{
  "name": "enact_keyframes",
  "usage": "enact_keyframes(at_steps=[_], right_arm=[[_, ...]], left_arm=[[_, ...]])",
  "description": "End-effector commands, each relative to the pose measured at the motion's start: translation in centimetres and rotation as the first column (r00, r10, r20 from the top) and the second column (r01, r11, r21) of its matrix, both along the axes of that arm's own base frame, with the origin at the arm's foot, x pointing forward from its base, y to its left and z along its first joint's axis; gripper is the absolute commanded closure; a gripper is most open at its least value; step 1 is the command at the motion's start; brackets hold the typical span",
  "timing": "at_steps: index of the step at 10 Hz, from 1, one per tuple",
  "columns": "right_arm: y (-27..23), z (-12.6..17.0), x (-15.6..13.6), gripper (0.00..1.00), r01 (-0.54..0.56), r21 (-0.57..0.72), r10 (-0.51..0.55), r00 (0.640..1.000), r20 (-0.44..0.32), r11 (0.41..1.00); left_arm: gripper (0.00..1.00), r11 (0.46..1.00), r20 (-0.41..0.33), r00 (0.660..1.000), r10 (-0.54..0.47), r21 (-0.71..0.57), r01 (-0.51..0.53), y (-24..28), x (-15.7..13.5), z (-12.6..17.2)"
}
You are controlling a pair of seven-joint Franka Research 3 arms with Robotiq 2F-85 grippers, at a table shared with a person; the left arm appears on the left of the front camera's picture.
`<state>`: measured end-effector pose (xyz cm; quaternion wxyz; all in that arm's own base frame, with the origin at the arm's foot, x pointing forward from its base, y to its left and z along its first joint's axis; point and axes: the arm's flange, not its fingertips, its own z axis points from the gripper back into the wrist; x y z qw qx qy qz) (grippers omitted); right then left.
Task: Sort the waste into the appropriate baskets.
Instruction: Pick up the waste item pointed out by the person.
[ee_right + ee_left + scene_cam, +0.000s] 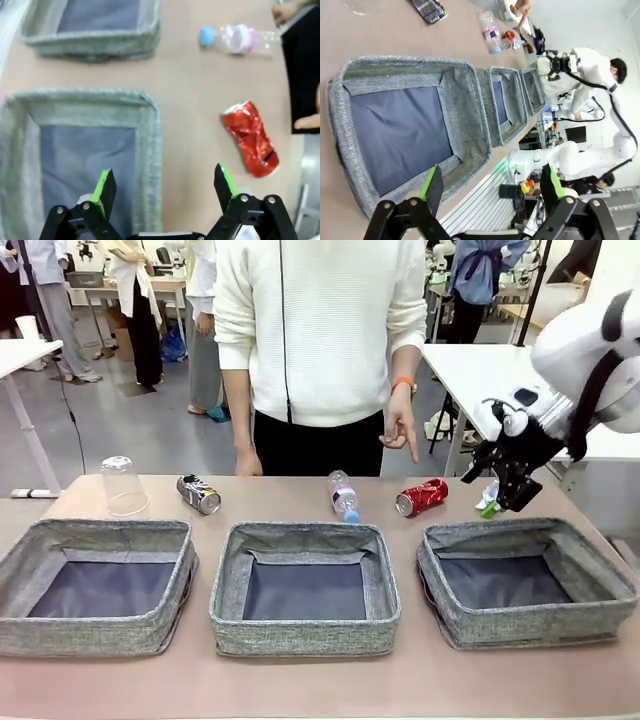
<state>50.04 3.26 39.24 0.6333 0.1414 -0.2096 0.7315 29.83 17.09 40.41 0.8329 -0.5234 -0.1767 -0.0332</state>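
Observation:
Along the far side of the table lie an upturned clear plastic cup [123, 485], a dark printed can [199, 493], a small blue-capped bottle [343, 496] and a crushed red can [421, 497]. Three grey woven baskets stand in a row: left [20, 565], middle [226, 580], right [600, 575]. My right gripper [505, 495] hangs open above the right basket's far edge, just right of the red can [250, 137]. Its jaws [165, 187] are empty. My left gripper [490, 182] is open and empty off to the side of the left basket [465, 115].
A person in a white sweater stands at the far side, one finger [411, 445] pointing down toward the red can. The bottle [235, 39] lies beyond the middle basket [100, 45]. Bare tabletop runs in front of the baskets.

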Motion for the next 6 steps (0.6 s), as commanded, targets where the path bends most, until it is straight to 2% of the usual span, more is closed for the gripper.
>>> enact_keyframes(at_steps=[1, 3, 6], right_arm=[[0.9, -2.0, 4.0, 0.00, -0.058, -0.029, 0.060, 0.995, 0.074, 0.998], [2.4, -4.1, 7.3, 0.00, 0.057, 0.005, -0.057, 0.994, 0.093, 0.998], [2.6, -5.2, 11.5, 0.00, 0.094, -0.002, -0.094, 0.995, 0.045, 0.996]], left_arm=[[0.00, 1.000, 0.026, 1.000, -0.006, -0.014, 0.006, 0.0, 0.0, 0.1], [0.00, 1.000, 0.026, 1.000, -0.006, -0.014, 0.006, 0.0, 0.0, 0.1], [0.00, 1.000, 0.026, 1.000, -0.006, -0.014, 0.006, 0.0, 0.0, 0.1]])
